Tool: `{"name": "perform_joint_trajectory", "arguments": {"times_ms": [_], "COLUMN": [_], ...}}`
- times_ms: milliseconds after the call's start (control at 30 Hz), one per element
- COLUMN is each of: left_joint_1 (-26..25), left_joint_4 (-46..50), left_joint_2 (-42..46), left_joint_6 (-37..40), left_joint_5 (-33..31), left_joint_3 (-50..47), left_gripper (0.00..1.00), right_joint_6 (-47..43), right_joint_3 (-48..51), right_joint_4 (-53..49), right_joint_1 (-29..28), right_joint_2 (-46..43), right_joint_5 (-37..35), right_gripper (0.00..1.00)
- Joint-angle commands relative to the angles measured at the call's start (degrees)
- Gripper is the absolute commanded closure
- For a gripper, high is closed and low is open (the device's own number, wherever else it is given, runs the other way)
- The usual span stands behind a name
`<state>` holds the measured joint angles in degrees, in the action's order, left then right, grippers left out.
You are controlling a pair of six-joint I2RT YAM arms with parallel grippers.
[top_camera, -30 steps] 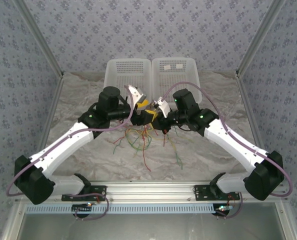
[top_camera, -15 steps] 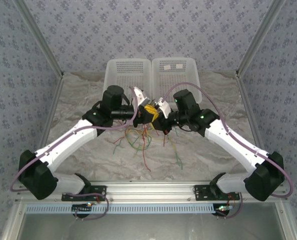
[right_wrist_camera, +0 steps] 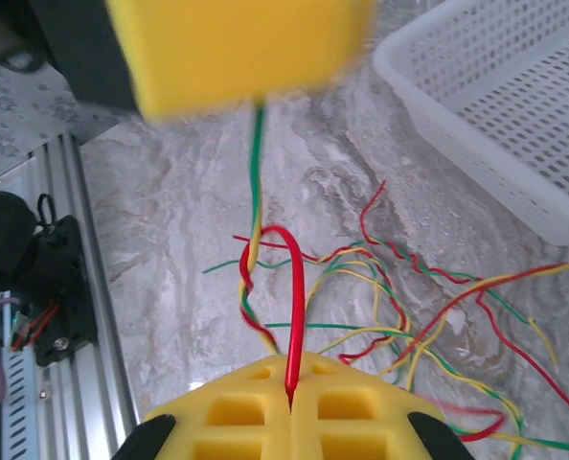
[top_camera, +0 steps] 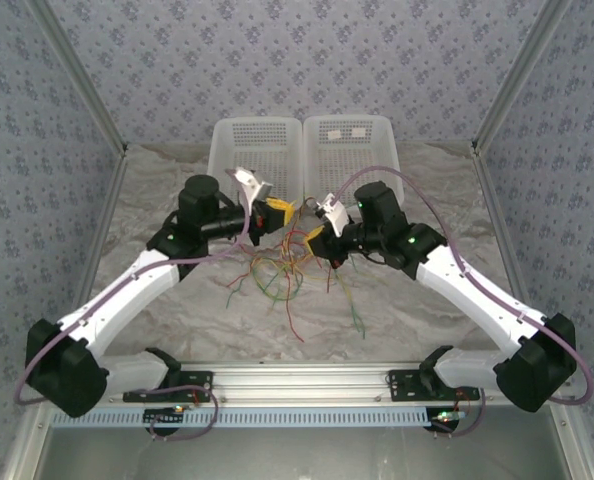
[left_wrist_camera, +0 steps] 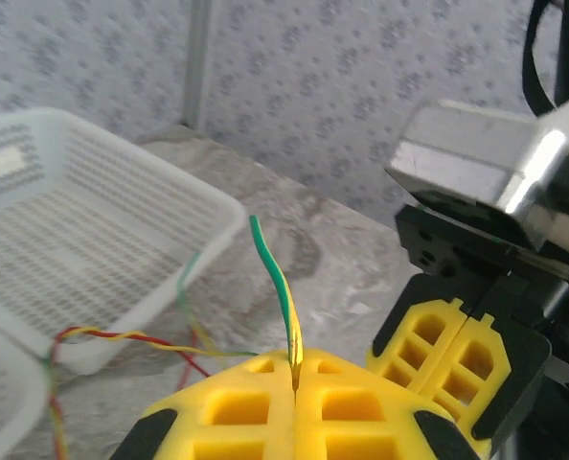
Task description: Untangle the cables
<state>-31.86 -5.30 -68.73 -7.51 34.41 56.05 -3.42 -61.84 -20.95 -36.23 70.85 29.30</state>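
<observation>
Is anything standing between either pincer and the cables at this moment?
Nothing visible does. The left pincer is shut on a green-yellow wire, and the right pincer is shut on a red wire, both from the cables.

The top view looks down from above and behind the arm bases, facing the far wall from well back. It takes in the whole bench (top_camera: 377,320), the left tool (top_camera: 277,212) and the right tool (top_camera: 315,238). The left wrist camera sits close behind its own tool and looks along the yellow pads (left_wrist_camera: 246,412). The other tool is just ahead of it to the right, and a white basket (left_wrist_camera: 93,240) is to the left. The right wrist camera looks over its own tool, steeply down at the bench, with the opposite tool blurred just ahead. All three views share the cables (top_camera: 282,280) by the tools.
</observation>
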Motion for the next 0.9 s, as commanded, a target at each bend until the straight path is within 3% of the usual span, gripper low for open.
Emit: {"name": "perform_joint_trajectory", "arguments": {"times_ms": [0,100,300,533,633,733,867], "left_joint_1": [0.39,1.27,6.71,9.4,9.92,10.1,9.76], "left_joint_4": [-4.19,-6.94,-12.96,-10.3,-10.69,-11.94,-10.93], "left_joint_2": [4.01,6.37,11.89,16.44,17.5,18.1,14.91], "left_joint_6": [-1.67,-3.61,-8.77,-4.82,-3.65,-4.01,-5.02], "left_joint_5": [-7.31,-11.01,-11.14,-18.58,-18.95,-20.98,-11.66], "left_joint_3": [-1.79,-4.0,-8.83,-10.89,-11.9,-13.36,-10.31], "left_gripper": [1.0,1.0,1.0,1.0,1.0,1.0,1.0], "right_joint_6": [0.85,2.97,12.25,24.22,27.46,30.7,28.86], "right_joint_3": [0.64,0.62,0.68,-0.64,-1.19,-1.98,-3.06], "right_joint_4": [0.31,0.02,2.05,4.31,4.62,6.46,7.18], "right_joint_1": [0.96,2.65,8.96,20.99,24.82,28.27,26.46], "right_joint_2": [-1.27,-0.46,-2.39,-4.36,-4.06,-3.03,-2.91], "right_joint_5": [-3.69,-7.12,-12.97,-7.33,-8.06,-3.65,-3.06], "right_gripper": [1.0,1.0,1.0,1.0,1.0,1.0,1.0]}}
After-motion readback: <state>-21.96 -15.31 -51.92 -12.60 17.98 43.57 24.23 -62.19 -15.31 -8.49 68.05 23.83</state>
